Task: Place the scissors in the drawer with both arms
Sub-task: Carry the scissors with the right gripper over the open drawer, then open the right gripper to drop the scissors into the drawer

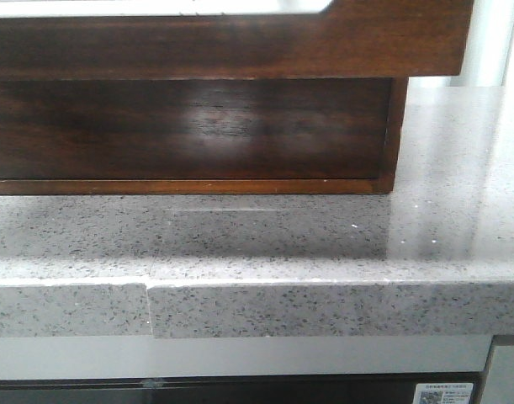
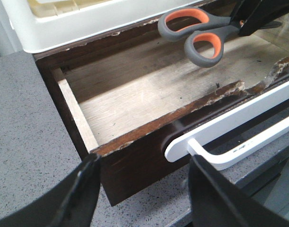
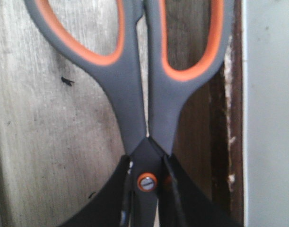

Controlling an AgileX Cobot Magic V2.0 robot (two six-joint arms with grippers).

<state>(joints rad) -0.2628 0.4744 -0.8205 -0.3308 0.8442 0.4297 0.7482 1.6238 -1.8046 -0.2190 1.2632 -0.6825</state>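
Speckled grey stone countertop fills the near part of the front view, its thick front edge showing a vertical seam toward the left, and on it, further back, stands a glossy dark reddish-brown wooden cabinet body whose lower front edge meets the stone. Above that, the wide shallow drawer of the same dark wood is pulled open; its front's top edge is chipped and a flat white bar handle runs along the front. Seen from the left wrist camera, the left gripper hangs over the counter just in front of the drawer's corner, its two black fingers spread apart with nothing between them. Inside, the pale, worn wooden floor of the drawer lies bare near that corner. Over the far part of the drawer's inside, the grey-and-orange-handled scissors are carried by the right gripper, whose black fingers are pinched on the blades at the orange pivot screw, handles pointing away from it. Whether the scissors touch the drawer floor cannot be told. Beyond the drawer's back edge sits a whitish plastic tray.
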